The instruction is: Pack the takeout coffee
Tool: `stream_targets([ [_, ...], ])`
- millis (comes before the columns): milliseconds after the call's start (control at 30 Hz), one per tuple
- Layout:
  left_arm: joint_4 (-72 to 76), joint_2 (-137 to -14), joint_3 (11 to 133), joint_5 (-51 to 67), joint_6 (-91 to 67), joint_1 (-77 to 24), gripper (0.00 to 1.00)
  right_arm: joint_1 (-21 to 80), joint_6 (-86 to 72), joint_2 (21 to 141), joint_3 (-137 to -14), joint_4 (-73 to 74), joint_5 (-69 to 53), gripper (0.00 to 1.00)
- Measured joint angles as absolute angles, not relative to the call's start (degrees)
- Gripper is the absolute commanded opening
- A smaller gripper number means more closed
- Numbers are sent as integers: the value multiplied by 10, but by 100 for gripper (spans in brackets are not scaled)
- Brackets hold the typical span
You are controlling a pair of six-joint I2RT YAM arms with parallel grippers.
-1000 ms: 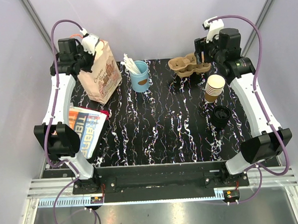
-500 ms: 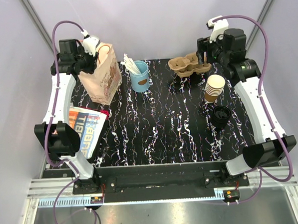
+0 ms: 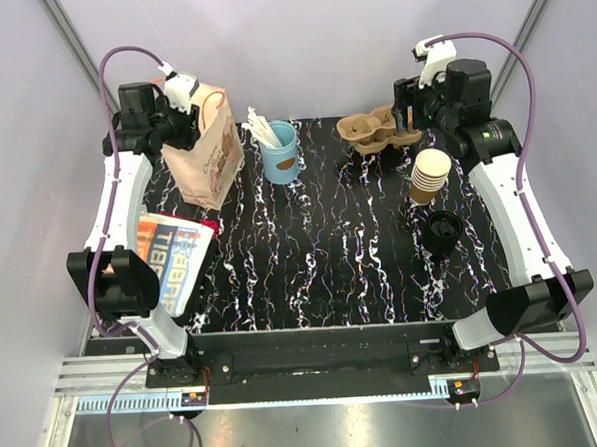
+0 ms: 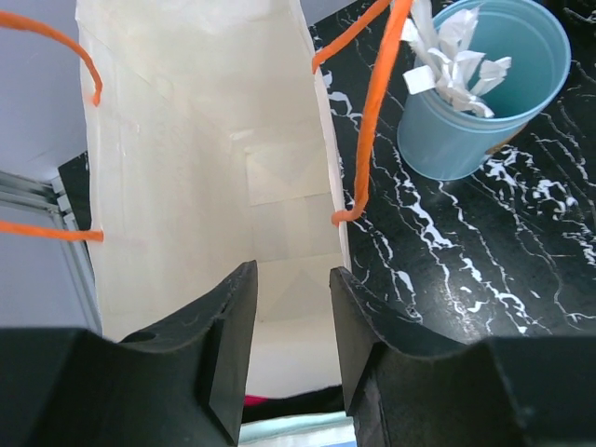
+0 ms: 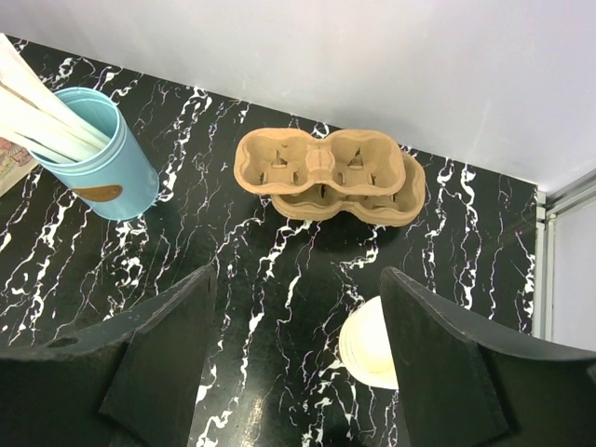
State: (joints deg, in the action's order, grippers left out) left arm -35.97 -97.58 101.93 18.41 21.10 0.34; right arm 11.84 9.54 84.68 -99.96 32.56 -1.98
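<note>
No tan cup with a black lid shows in any view. A round black lid-like object (image 3: 441, 231) stands at the right; I cannot tell if a cup is under it. A brown paper bag (image 3: 207, 153) with orange handles stands at the back left. Its pale inside (image 4: 186, 140) is empty. My left gripper (image 3: 184, 107) hangs over the bag's mouth (image 4: 291, 270). Its jaws are a little apart with nothing between them. My right gripper (image 3: 407, 106) is wide open and empty, high above the table (image 5: 298, 272).
A light-blue cup of white sticks (image 3: 281, 154) (image 4: 484, 102) (image 5: 98, 158) stands right of the bag. Pulp cup carriers (image 3: 379, 129) (image 5: 326, 177) lie at the back. A stack of tan cups (image 3: 429, 175) (image 5: 371, 343) stands under the right gripper. A printed packet (image 3: 175, 255) lies front left.
The bag has turned more upright and shifted slightly right with my left gripper. My right gripper has moved a little to the front and to the right.
</note>
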Motion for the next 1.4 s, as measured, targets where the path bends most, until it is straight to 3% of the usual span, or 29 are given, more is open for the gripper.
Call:
stream_targets([
  [500, -311, -941, 964, 212, 190, -1, 41, 118, 94, 845, -990, 328, -25, 77],
  [667, -310, -942, 960, 213, 192, -8, 27, 118, 91, 844, -990, 328, -26, 77],
  [967, -310, -954, 960, 212, 196, -10, 29, 118, 89, 844, -990, 328, -27, 77],
  [1100, -310, -957, 960, 210, 197, -10, 15, 118, 86, 844, -990, 328, -27, 77],
  [1167, -310, -957, 960, 209, 198, -10, 2, 118, 85, 844, -990, 328, -27, 77],
  [1400, -310, -957, 960, 204, 200, -12, 0, 118, 83, 844, -990, 328, -27, 77],
])
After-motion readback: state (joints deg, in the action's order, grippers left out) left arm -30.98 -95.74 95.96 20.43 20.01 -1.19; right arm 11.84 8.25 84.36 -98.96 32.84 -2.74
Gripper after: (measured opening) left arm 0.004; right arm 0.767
